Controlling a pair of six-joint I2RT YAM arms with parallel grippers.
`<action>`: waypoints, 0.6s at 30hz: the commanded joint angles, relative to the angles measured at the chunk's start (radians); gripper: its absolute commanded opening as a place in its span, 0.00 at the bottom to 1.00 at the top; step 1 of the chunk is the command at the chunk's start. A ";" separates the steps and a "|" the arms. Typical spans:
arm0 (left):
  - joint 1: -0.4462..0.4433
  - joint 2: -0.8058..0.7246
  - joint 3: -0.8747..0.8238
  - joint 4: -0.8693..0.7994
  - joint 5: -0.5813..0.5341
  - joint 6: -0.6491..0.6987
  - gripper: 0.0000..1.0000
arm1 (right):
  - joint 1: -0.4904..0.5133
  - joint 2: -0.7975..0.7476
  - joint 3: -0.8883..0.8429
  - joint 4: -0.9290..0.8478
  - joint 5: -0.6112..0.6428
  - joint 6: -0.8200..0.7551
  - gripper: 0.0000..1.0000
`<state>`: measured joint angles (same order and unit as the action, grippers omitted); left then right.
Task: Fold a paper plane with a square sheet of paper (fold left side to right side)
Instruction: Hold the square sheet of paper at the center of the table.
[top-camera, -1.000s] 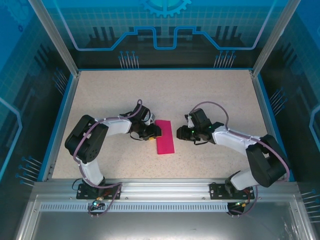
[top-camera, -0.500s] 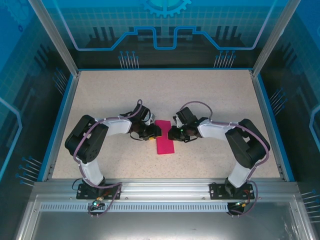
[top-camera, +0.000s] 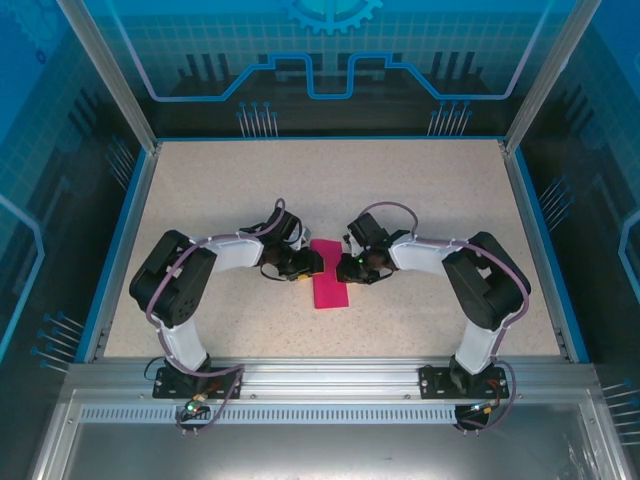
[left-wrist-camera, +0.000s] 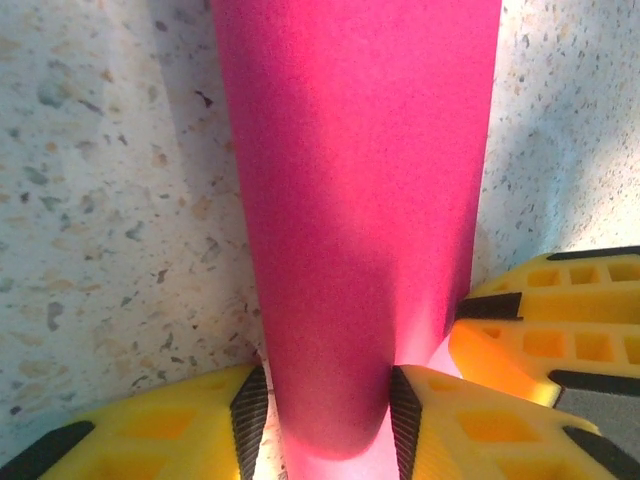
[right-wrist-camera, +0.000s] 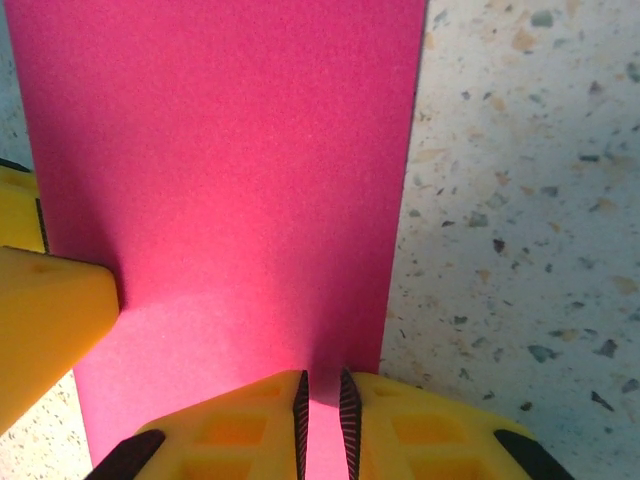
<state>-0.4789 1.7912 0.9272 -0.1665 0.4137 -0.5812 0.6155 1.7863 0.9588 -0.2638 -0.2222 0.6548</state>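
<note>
Yellow fingers (left-wrist-camera: 150, 440) of the left gripper (top-camera: 303, 263) stand partly apart, with one end of the square sheet of paper (top-camera: 330, 278) squeezed between their black pads at the middle of the speckled table (top-camera: 430, 190). Both arms reach inward from the near edge, wrists low, meeting over the sheet. It lies as a narrow magenta strip, apparently doubled over left to right, its long side running away from the bases. On the other side the right gripper (top-camera: 351, 266) sits with jaws all but closed just inside the strip's right-hand edge. A sliver of pink shows between its pads, and whether they clamp the paper or merely press on it cannot be told. The two grippers are just beside each other, a finger of each visible from the other's wrist camera. Thin, light and limp, the paper looks likely to buckle or slide on the smooth top if pushed, and a hard pinch would mark it. Edges and corners offer the best hold, one gripper pinning while the other lifts.
</note>
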 joint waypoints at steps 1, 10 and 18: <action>-0.010 -0.063 0.012 -0.096 -0.105 0.048 0.47 | 0.013 0.046 0.005 -0.076 0.035 -0.024 0.20; -0.010 -0.303 -0.013 -0.098 -0.045 0.077 0.37 | 0.013 0.058 0.009 -0.087 0.038 -0.029 0.20; -0.029 -0.170 -0.009 0.057 0.177 0.034 0.23 | 0.015 0.061 0.012 -0.096 0.042 -0.029 0.20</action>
<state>-0.4942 1.5681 0.9264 -0.1509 0.4969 -0.5323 0.6155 1.7977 0.9771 -0.2901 -0.2203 0.6441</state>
